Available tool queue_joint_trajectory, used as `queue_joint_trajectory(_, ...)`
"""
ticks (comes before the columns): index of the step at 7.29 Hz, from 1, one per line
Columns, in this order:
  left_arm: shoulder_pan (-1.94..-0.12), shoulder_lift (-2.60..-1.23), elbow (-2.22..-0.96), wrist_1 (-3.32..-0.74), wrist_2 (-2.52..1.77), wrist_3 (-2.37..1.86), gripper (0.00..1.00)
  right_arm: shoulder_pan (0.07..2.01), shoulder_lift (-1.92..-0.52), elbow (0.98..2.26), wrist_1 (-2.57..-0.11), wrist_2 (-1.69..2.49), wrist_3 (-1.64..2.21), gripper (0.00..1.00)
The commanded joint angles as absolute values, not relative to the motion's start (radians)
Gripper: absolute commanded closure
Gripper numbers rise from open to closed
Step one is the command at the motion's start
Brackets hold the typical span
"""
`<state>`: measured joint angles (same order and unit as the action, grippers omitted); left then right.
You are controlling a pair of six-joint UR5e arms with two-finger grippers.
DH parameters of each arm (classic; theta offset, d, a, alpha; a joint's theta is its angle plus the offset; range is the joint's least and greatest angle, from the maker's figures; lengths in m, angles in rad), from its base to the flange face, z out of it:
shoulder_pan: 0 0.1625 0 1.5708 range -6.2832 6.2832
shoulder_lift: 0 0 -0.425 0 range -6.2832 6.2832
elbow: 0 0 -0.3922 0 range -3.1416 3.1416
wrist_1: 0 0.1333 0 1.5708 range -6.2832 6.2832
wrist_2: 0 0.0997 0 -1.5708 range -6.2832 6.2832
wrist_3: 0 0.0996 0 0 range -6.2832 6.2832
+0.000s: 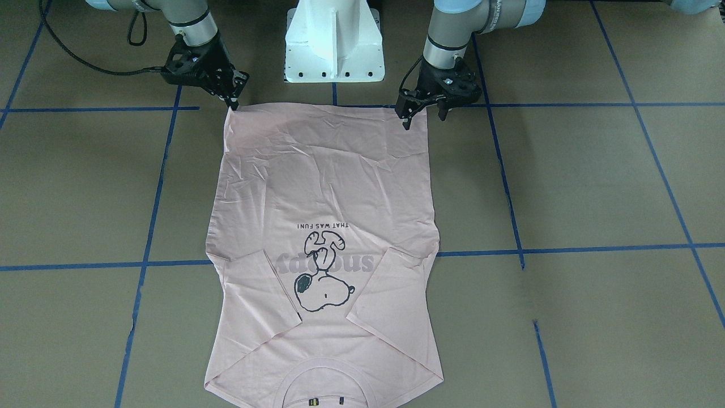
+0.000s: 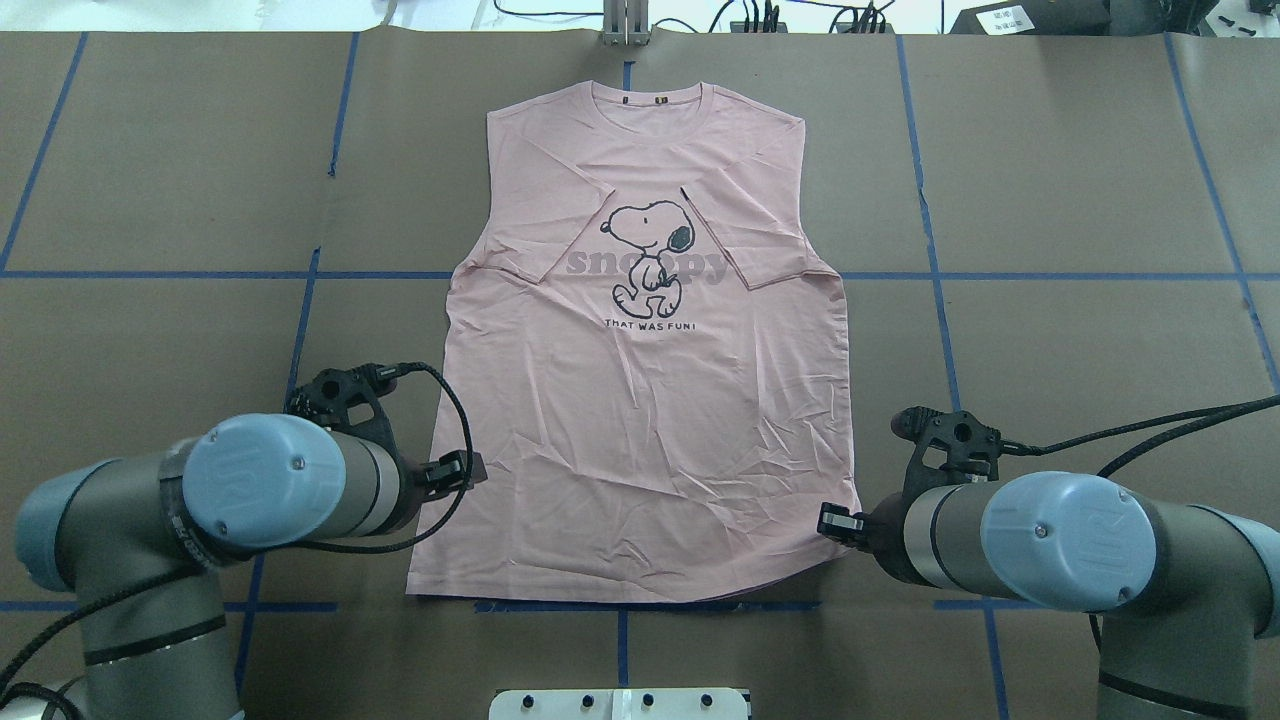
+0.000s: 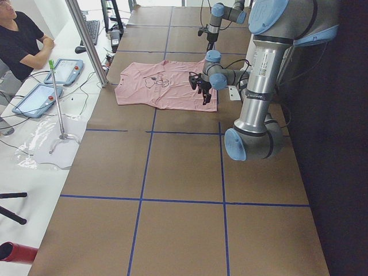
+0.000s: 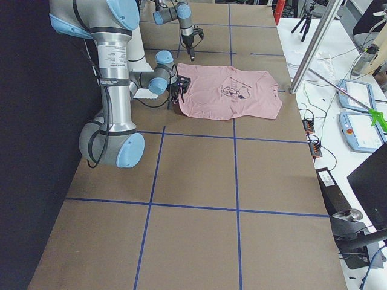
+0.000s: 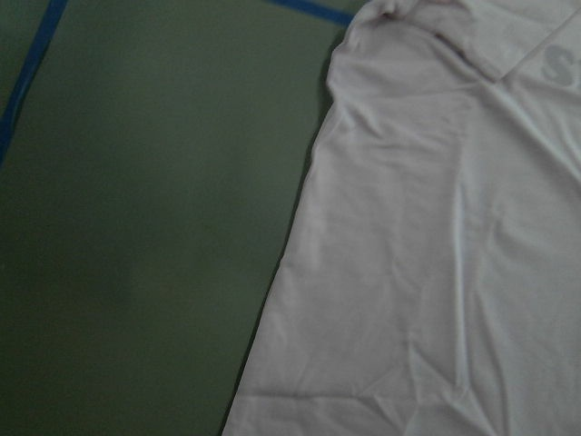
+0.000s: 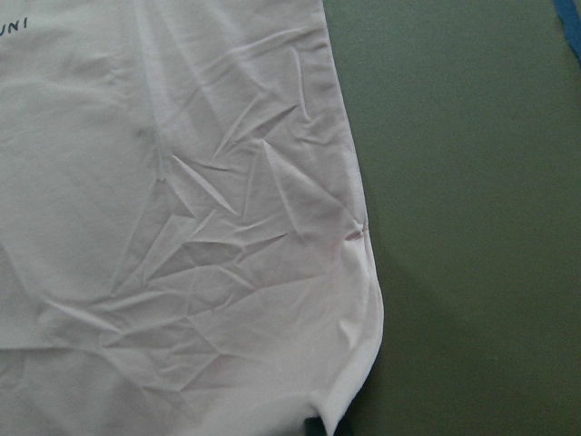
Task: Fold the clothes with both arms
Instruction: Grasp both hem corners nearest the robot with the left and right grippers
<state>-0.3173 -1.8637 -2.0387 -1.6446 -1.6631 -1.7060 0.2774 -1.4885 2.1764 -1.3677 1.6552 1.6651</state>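
The pale pink Snoopy T-shirt [image 1: 323, 187] lies flat and face up on the brown table, both sleeves folded in over the print, its hem toward the robot's base. My left gripper [image 1: 423, 118] is open, fingertips straddling the hem corner on its side, just above the cloth. My right gripper [image 1: 234, 103] shows a single closed tip on the other hem corner. The right wrist view has that hem corner [image 6: 349, 391] curling toward a dark fingertip at the bottom edge. Only the shirt's side edge [image 5: 300, 272] appears in the left wrist view, with no fingers. From overhead, the wrists hide both grippers.
The white pedestal base [image 1: 334, 45] stands just behind the hem. Blue tape lines [image 1: 510, 198] grid the table. A seated person [image 3: 20, 40], tablets and a metal pole [image 3: 86, 40] are beyond the table's far edge. Black cables [image 2: 450, 420] trail from both wrists.
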Motion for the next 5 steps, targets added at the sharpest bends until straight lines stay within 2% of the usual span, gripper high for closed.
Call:
queue_joint_trajectory(1,-0.233,-1.839,-2.037,-1.644,-1.632,-1.808,0.01,0.279,-1.480,2.177,-1.368,1.654,1.664,1.00)
queue_joint_trajectory(5,-0.193,-1.836,-1.996,-1.644,-1.629,-1.851,0.03,0.284,-1.477,2.178,-1.368,1.654,1.664,1.00)
